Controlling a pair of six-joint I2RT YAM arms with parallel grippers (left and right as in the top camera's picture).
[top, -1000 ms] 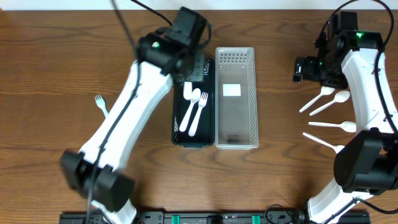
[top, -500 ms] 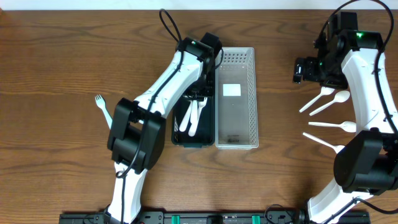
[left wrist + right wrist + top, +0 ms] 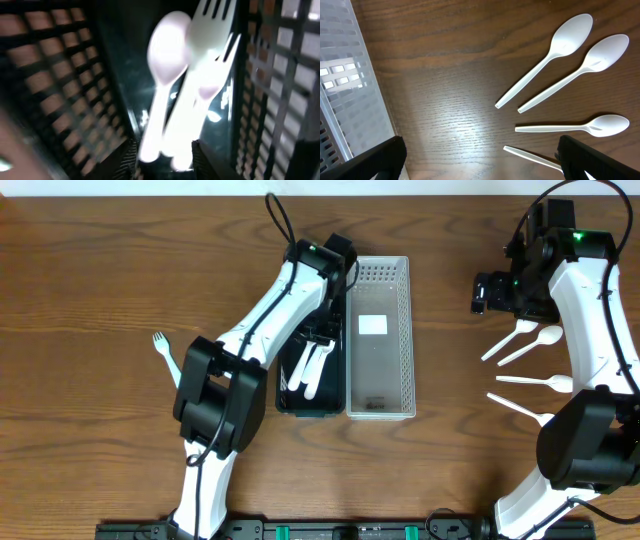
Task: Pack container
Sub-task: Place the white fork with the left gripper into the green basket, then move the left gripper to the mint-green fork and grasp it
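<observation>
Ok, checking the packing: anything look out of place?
A lone pale mint fork lies on the table left of the black bin, far from the loose spoons at the right. Nothing looks spilled or damaged.

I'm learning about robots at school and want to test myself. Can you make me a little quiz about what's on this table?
1. True or false: the pale basket has no spoons in it.
2. Which arm's claw is down in the dark basket? A: left. B: right. C: both.
3. Fill the gap: the one piece lying alone on the table, on the left arm's side, is a ____.

Key: 1 true. 2 A, the left claw. 3 fork.
</observation>
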